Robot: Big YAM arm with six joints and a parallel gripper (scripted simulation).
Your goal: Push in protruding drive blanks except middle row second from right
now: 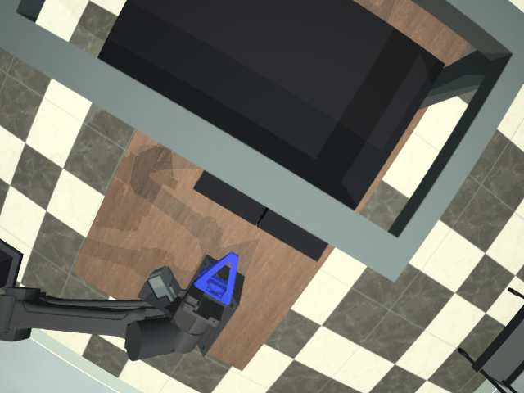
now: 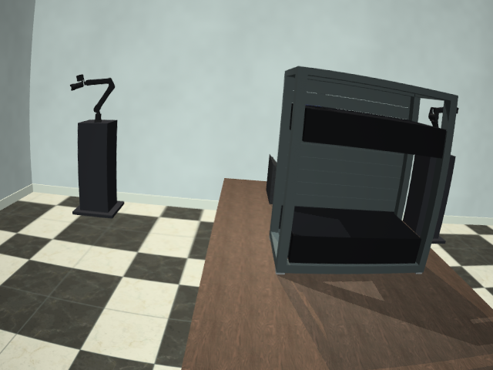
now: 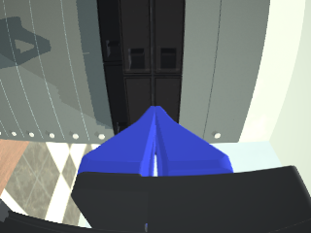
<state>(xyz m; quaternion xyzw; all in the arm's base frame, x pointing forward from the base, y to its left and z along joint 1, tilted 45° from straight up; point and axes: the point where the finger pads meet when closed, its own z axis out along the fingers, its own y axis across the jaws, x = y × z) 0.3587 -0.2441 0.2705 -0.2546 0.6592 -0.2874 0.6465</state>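
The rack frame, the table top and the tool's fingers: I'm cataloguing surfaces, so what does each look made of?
The rack frame looks like painted metal: flat grey-green, matte, square bars, though moulded plastic is possible. The table top looks like wood or wood veneer: brown with visible grain, low sheen. The shut tool has fingers that look like plastic: saturated blue, smooth, uniform.

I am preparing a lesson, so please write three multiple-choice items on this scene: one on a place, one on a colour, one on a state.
1. Where does the rack stand?
A. on the checkered floor
B. on the wooden table
C. on a pedestal

2. What colour are the fingers?
A. blue
B. red
C. grey

3. How is the gripper now?
A. wide open
B. shut on a blank
C. shut, holding nothing

Answers: 1 B, its feet rest on the wood. 2 A, both fingers are blue. 3 C, the fingertips meet with nothing between, short of the rack's front.
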